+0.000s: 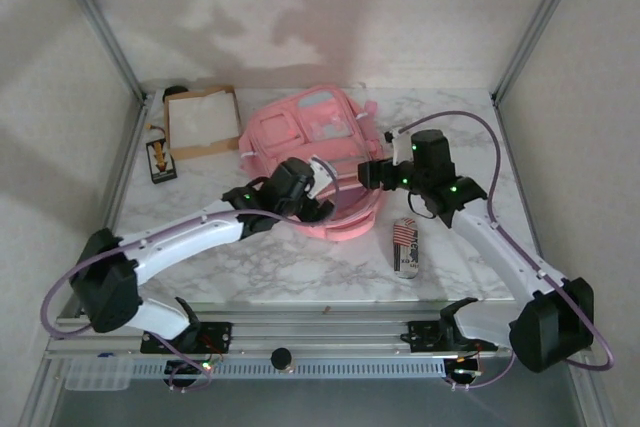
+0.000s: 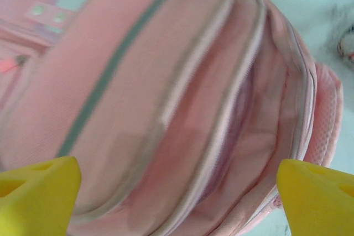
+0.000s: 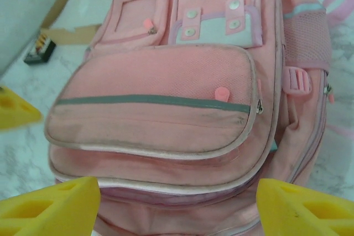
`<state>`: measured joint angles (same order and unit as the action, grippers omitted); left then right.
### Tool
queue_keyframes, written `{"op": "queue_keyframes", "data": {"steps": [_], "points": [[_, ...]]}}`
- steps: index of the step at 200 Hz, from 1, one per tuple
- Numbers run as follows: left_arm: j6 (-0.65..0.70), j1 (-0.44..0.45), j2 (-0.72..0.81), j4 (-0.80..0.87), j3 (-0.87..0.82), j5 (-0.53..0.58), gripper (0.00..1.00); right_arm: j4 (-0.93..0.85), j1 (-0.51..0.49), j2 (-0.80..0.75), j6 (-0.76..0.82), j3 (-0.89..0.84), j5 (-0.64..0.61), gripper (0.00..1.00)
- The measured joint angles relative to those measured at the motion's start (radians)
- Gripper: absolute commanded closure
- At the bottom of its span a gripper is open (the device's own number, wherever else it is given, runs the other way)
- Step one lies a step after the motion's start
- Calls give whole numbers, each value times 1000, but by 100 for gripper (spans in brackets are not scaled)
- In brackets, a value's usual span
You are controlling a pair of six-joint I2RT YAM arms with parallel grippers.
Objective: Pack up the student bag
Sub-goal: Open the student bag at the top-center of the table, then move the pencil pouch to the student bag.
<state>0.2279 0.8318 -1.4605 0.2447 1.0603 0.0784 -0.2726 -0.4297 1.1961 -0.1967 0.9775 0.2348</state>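
Note:
The student bag [image 1: 305,132], a pink backpack with front zip pockets, lies flat in the middle of the table with its top end toward the arms. My left gripper [image 1: 312,205] hovers over the bag's near left edge. In the left wrist view the left gripper [image 2: 177,200] is open, its yellow fingertips [image 2: 36,197] wide apart with only bag fabric [image 2: 166,81] beneath. My right gripper [image 1: 368,173] is at the bag's near right edge. It is open too [image 3: 177,208], straddling the bag's top zip seam [image 3: 182,194], where a purple lining shows, and gripping nothing.
A shallow brown cardboard box [image 1: 203,120] sits at the back left, with a small black object [image 1: 160,160] in front of it. A striped pouch [image 1: 405,245] lies on the marble table [image 1: 280,267] near the right arm. Frame posts stand at both back corners.

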Motion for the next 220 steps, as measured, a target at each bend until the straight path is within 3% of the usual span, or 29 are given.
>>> {"op": "queue_keyframes", "data": {"steps": [36, 45, 85, 94, 116, 162, 195, 220], "points": [[102, 18, -123, -11, 12, 27, 6, 3, 21, -23, -119, -20, 3, 25], [117, 18, -138, -24, 17, 35, 10, 8, 24, -24, -145, -31, 2, 26], [148, 18, -238, -98, 132, 151, 57, 13, 33, -10, -294, -70, -18, 36], [158, 17, -246, -115, 146, 171, 73, 13, 37, -9, -328, -72, -32, 39], [165, 14, -252, -120, 182, 187, 100, 18, 66, -26, -416, -98, -59, 47], [76, -6, -284, -61, 360, 251, 100, 145, 88, 4, -612, -190, -64, 61], [-17, -10, -297, -13, 453, 258, 100, 297, 33, 178, -723, -179, -71, 71], [-42, -10, -297, 2, 455, 232, 100, 369, 23, 328, -786, -141, -132, 70]]}}
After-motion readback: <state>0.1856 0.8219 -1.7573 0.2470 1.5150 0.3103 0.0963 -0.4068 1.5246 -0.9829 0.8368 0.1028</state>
